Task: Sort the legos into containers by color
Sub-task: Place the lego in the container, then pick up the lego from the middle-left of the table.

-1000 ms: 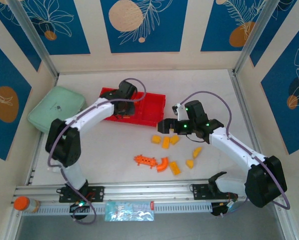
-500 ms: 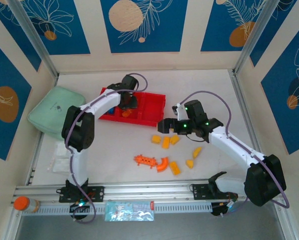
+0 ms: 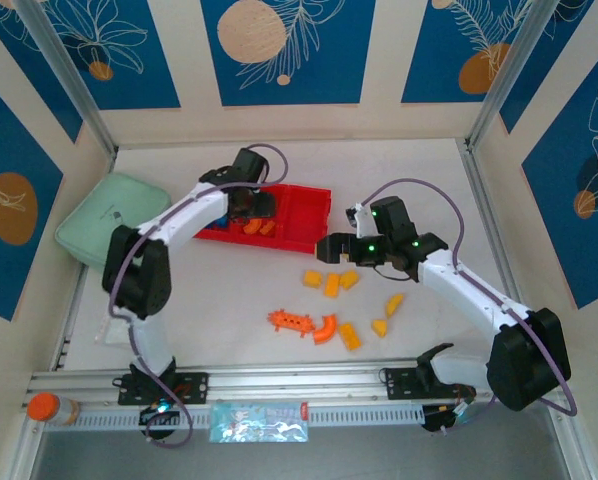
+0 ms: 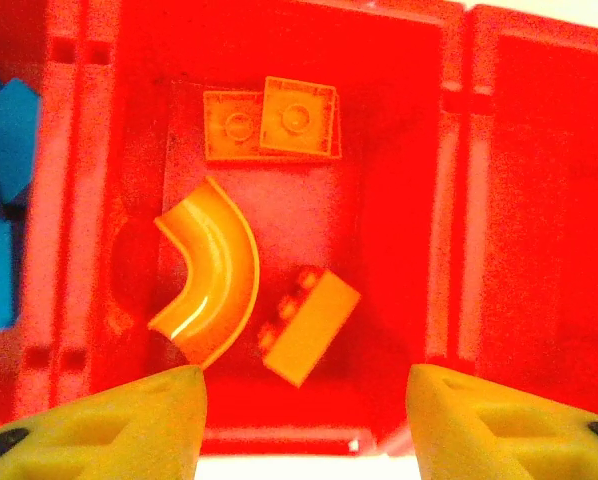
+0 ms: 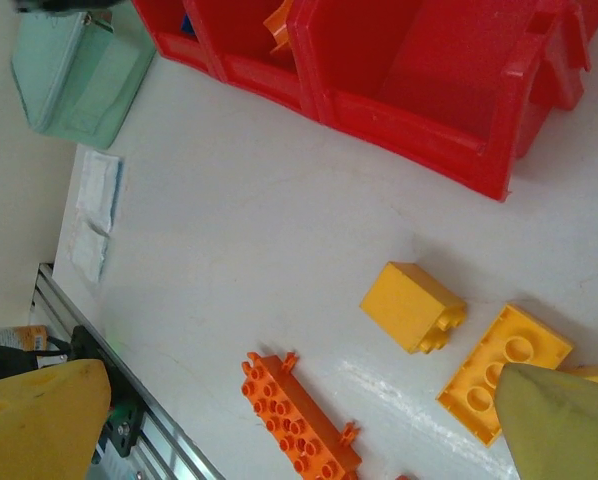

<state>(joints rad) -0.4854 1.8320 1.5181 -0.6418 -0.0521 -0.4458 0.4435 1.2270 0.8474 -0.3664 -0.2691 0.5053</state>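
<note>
The red tray [image 3: 304, 208] lies at the back centre of the table. My left gripper [image 3: 251, 206] hovers open over its middle compartment [image 4: 399, 200], nothing between the fingers [image 4: 129, 420]. That compartment holds an orange curved piece [image 4: 211, 270], an orange brick [image 4: 309, 325] and two flat orange squares [image 4: 271, 125]. Blue bricks [image 4: 4, 130] lie in the left compartment. My right gripper [image 3: 331, 250] is open above loose yellow bricks [image 3: 332, 286]. Below it are a yellow cube [image 5: 412, 305], a yellow plate [image 5: 504, 370] and a long orange brick [image 5: 301, 425].
A mint-green case [image 3: 114, 225] sits at the left. A white packet [image 3: 114, 325] lies near the left arm's base. More yellow bricks [image 3: 381, 326] and an orange curve [image 3: 325, 328] are scattered mid-table. The tray's right compartment [image 4: 539, 200] is bare.
The left gripper has shifted a little over the tray, and orange bricks now show in the middle compartment. The right arm has barely moved.
</note>
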